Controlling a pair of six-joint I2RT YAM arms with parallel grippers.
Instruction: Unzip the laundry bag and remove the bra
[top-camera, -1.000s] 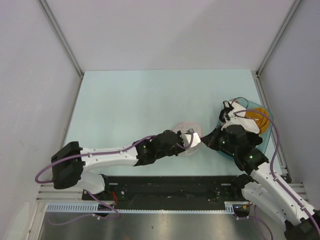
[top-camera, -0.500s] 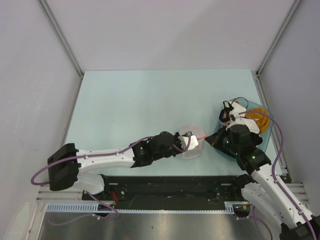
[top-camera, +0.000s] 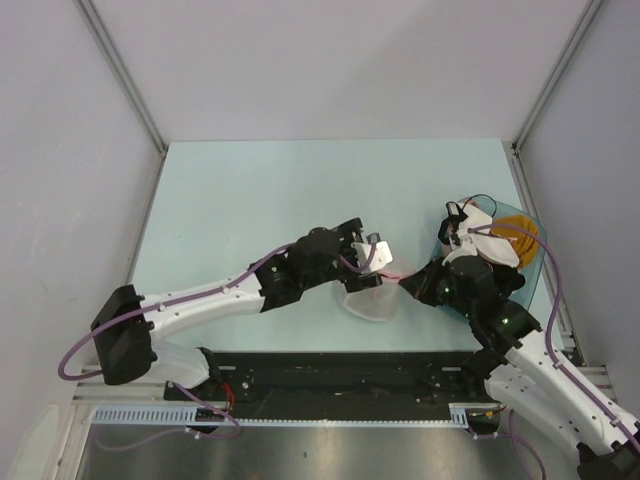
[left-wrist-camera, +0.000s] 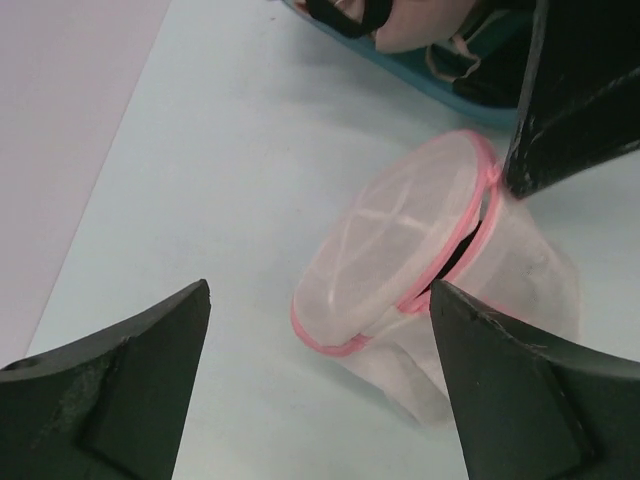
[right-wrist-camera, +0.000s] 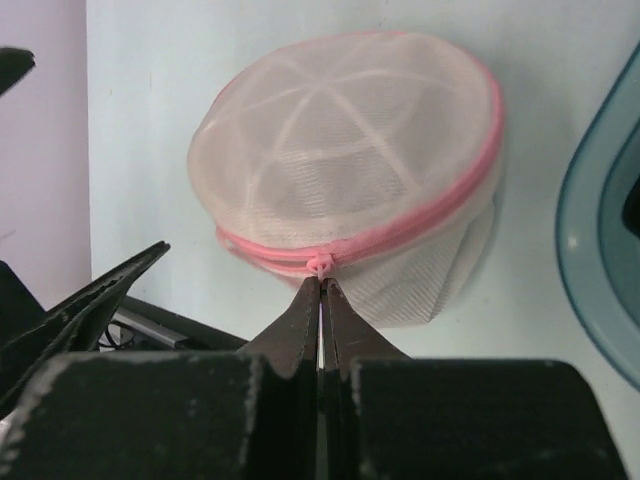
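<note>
1. Left end effector (left-wrist-camera: 318, 300): fingers spread wide, holding nothing. A moment ago it sat down on the dome. It has since let go, lifted and drawn back toward the far left, and now hangs over the bag.

2. Counter (top-camera: 250, 200): pale green. There is open surface to the left of the bag and beyond it, and that is the free room for a pull or a re-grasp.

3. Laundry bag (left-wrist-camera: 400, 250): white mesh dome with pink rims, lying tilted on the counter between the two arms, near the counter's front edge. The left wrist view shows a dark gap between the two pink rims on the side toward the right arm. By judgement the zip is part-open and the halves are not yet spread. The bra cannot be made out through the mesh.

4. Right end effector (right-wrist-camera: 321, 285): fingers pressed together, pinching the small pink tab at the bag's seam. With the left hold gone, this is the only grip on the bag, so a further tug may drag the bag along instead of running the zip.

5. Teal basin (top-camera: 541, 265): holds orange cloth (top-camera: 520, 228) and sits just beside the right arm's wrist. Room is tight on this side, with the enclosure wall close behind.
</note>
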